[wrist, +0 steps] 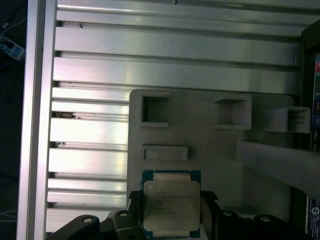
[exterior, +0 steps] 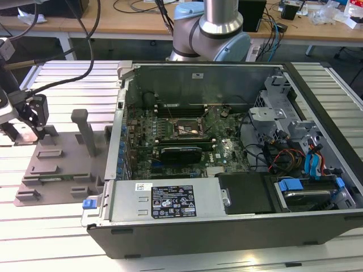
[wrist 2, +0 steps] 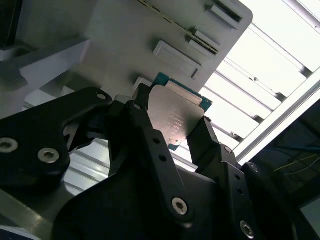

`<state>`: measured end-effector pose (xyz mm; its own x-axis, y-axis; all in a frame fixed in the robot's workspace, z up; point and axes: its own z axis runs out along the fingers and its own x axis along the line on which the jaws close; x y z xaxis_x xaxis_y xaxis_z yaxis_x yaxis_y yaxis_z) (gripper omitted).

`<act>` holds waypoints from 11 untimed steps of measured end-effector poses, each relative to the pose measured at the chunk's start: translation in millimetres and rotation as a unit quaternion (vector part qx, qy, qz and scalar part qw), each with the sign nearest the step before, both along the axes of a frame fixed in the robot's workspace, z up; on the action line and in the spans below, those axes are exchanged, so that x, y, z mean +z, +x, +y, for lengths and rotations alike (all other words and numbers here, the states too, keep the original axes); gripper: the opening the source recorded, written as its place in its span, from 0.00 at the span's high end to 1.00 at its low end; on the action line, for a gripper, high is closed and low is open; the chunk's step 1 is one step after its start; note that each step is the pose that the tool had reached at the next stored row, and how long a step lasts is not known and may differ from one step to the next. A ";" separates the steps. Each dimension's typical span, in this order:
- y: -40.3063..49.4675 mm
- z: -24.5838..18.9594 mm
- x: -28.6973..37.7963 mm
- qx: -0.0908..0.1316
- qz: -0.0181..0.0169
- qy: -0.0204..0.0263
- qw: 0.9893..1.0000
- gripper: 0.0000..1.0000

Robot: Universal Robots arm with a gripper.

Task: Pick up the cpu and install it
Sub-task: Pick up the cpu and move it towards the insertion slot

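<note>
The hand (wrist 2: 174,111) is part open, holding the cpu (wrist 2: 176,120), with one black finger (wrist 2: 145,117) against each of two opposite edges, as shown in both wrist views; the silvery top of the cpu (wrist: 171,202) faces the first wrist camera. The cpu is positioned over the grey tray (wrist: 200,145), which lies on the slatted aluminium desk (exterior: 68,79), and the cpu is not touching the tray. In the exterior view, the hand (exterior: 34,113) is at the exterior view's left above the tray, well apart from the open computer case (exterior: 227,226) and its motherboard socket (exterior: 190,129).
</note>
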<state>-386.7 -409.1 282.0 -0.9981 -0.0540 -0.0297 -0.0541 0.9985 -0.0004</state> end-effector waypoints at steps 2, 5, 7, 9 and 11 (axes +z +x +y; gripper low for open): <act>0.0 0.1 1.0 0.000 0.000 0.000 1.000 0.45; 0.0 0.2 2.6 0.000 0.000 0.000 1.000 0.45; 0.0 0.3 4.1 0.000 0.000 0.000 1.000 0.45; 0.0 0.5 7.9 0.000 0.000 0.000 1.000 0.45; 0.0 1.0 12.9 0.000 0.000 -0.001 1.000 0.45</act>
